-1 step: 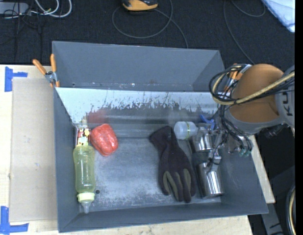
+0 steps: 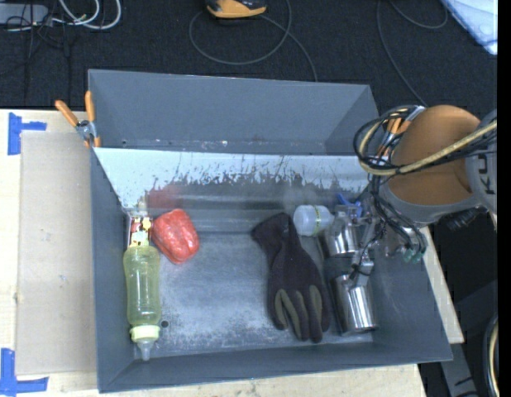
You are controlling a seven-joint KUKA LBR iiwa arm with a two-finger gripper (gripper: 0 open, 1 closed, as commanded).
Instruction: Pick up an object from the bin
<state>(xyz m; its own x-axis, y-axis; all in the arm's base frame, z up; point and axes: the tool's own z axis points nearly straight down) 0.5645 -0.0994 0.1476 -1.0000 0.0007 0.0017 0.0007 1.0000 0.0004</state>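
Observation:
My gripper point(image 2: 349, 273) is low at the right side of the bin, and a silver steel bottle with a dark middle band lies under it. A black glove point(image 2: 293, 284) lies flat just to its left, cuff toward the back wall, its fingertips beside the steel bottle's nearer end point(image 2: 355, 306). A small pale white-green rounded object point(image 2: 312, 218) rests against the back wall, touching or almost touching the steel bottle's farther end point(image 2: 342, 240).
On the left side of the bin lies a red, pepper-shaped lump point(image 2: 175, 236). In front of it a yellowish clear bottle point(image 2: 142, 288) lies along the left wall, with a small colourful card point(image 2: 139, 231) at its far end. The arm's orange cover hangs over the right rim.

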